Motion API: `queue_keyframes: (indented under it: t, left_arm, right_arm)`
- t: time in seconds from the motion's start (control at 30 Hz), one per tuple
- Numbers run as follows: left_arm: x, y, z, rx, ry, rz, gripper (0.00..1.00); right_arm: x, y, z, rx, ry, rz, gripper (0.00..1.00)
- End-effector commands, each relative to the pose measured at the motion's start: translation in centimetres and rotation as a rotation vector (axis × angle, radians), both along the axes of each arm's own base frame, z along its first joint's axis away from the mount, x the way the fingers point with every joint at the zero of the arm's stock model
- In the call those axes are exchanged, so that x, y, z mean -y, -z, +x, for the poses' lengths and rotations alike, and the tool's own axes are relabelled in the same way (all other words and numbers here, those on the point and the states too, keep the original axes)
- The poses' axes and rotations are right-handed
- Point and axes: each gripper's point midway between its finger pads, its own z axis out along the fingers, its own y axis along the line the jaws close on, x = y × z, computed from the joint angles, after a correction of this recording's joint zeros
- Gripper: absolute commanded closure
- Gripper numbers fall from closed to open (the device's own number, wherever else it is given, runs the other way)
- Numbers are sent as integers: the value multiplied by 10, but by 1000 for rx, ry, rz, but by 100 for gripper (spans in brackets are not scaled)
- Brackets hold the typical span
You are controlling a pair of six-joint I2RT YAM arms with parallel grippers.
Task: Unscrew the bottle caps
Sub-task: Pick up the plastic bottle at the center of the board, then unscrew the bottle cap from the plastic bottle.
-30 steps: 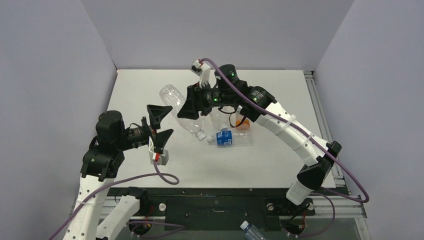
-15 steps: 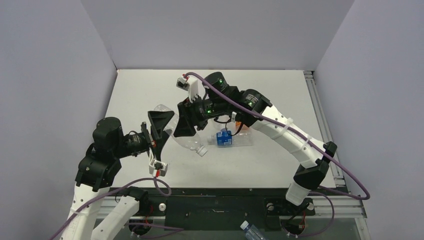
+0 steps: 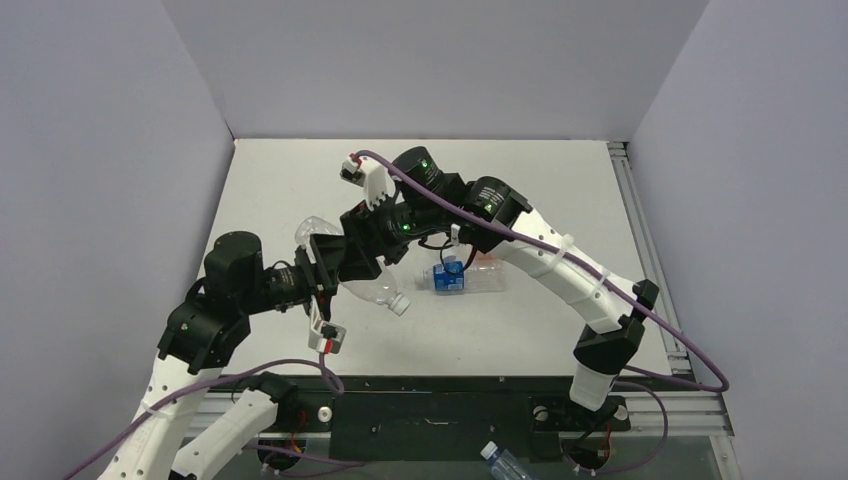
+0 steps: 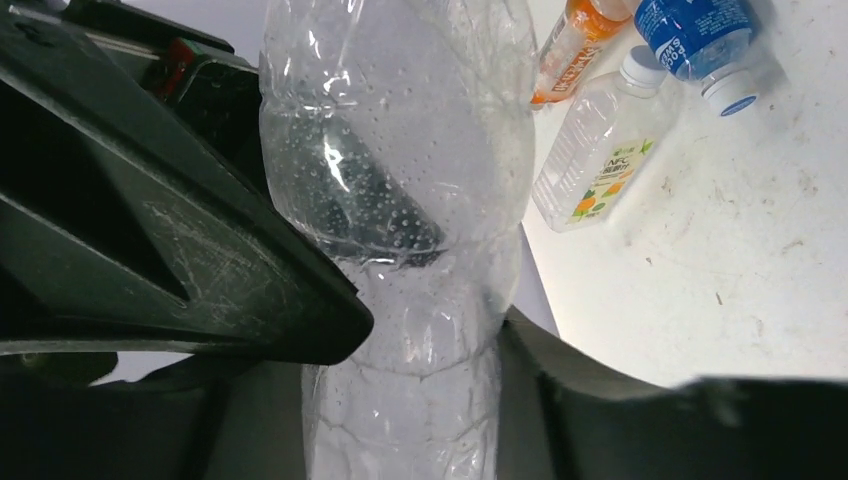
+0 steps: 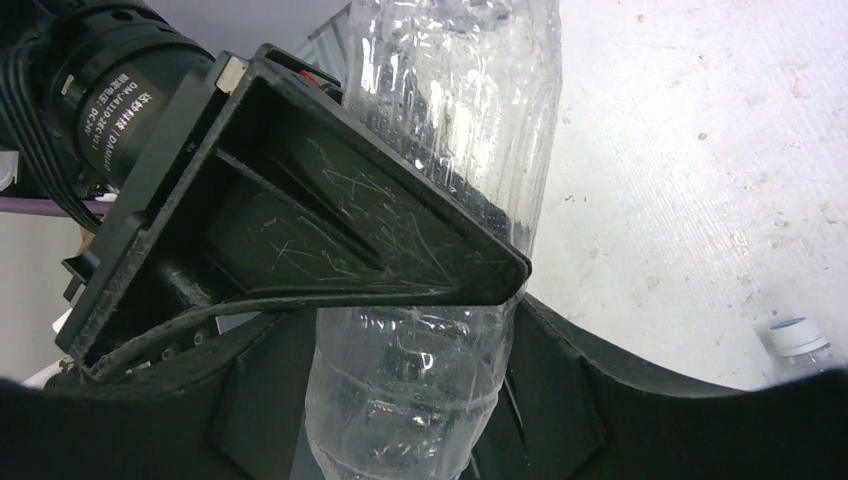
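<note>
A large clear bottle [image 3: 372,290] hangs tilted above the table, its white cap [image 3: 398,304] pointing down toward the near right. My left gripper [image 3: 328,262] is shut on the bottle's body; in the left wrist view the clear bottle [image 4: 400,200] fills the space between both fingers of the left gripper [image 4: 430,335]. My right gripper [image 3: 365,252] stands open close around the same clear bottle [image 5: 420,390], with a thin gap at one finger of the right gripper [image 5: 410,370]. The cap is hidden in both wrist views.
Three small bottles lie on the table right of the arms: a blue-labelled bottle [image 3: 455,277] with a blue-and-white cap [image 4: 733,95], an orange bottle [image 4: 580,40], and a clear juice bottle [image 4: 600,150] with a white cap [image 4: 645,65]. Another bottle [image 3: 503,462] lies below the table's near edge.
The right arm carried the clear bottle left and nearer. The left gripper moved in and closed on it, while the right gripper's jaws widened.
</note>
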Motion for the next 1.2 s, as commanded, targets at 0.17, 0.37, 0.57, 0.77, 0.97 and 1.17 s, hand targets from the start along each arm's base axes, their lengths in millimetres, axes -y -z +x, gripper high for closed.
queue_keyframes:
  t: [0.17,0.37,0.57,0.77,0.97,1.17]
  left_arm:
    - [-4,-22,9,35,-83,-97,60]
    - [-15,-38,41,-41,-275,-350,57]
    - [-25,-34,68,-345,-478,-659,57]
    - [-14,-18,68,-596,-509,-780,57]
    - [-9,-23,61,-650,-479,-829,57]
    - [-6,-27,59,-671,-473,-846,57]
  right_arm:
    - [15,-52,50,125,196,108,23]
    - [53,-83,72,195,370,181,16]
    - [77,-102,82,287,542,266,15]
    - [73,-106,89,328,603,281,15]
    - [63,-105,97,312,631,310,21]
    - [53,-113,99,311,633,355,38]
